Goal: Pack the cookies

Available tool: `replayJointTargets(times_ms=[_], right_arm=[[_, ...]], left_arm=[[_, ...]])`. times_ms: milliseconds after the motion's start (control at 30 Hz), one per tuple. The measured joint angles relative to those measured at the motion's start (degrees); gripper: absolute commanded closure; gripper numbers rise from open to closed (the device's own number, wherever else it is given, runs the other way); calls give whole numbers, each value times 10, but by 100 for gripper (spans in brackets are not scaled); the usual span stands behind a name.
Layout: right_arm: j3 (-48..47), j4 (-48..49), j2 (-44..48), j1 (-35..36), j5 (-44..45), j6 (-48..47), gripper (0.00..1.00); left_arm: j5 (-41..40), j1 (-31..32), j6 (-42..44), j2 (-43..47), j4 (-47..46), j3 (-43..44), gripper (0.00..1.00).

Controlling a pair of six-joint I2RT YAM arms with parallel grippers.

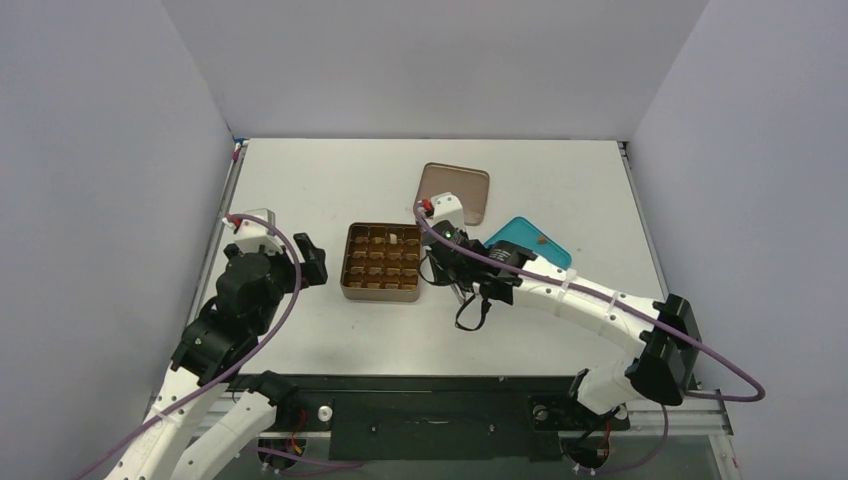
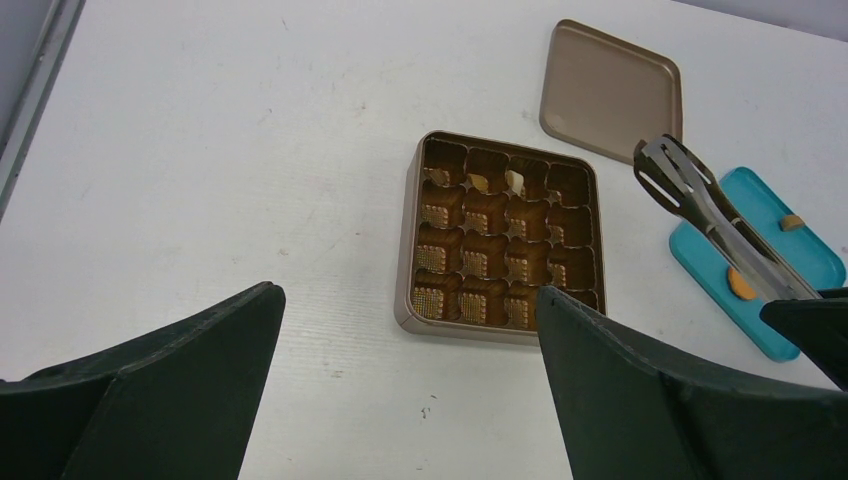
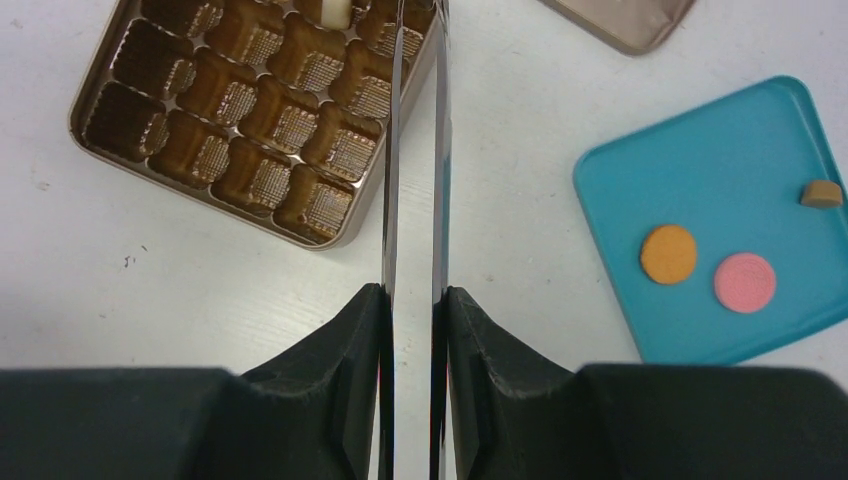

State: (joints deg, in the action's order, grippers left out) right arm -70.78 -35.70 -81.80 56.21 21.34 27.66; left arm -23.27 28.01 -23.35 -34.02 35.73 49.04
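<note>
On plate, right of tin: orange cookie, pink cookie, brown bit. One cream piece in tin's far row. Narrowly parted right pincer grips tongs reaching over tin's right edge. At left, left pincer spread wide, empty.

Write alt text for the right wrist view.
The right end effector grips metal tongs reaching over the gridded brown tin, which holds one cream cookie. To the right, a teal plate carries an orange cookie, a pink cookie and a small brown piece.
</note>
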Motion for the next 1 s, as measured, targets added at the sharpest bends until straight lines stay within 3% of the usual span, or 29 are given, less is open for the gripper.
replayJointTargets(times_ms=[467,1000], right_arm=[[-52,4,-104,16,-9,-2,82],[-60,5,-118,15,-9,0,77]], left_arm=[[0,0,0,1,0,0,3],[0,0,0,3,0,0,3]])
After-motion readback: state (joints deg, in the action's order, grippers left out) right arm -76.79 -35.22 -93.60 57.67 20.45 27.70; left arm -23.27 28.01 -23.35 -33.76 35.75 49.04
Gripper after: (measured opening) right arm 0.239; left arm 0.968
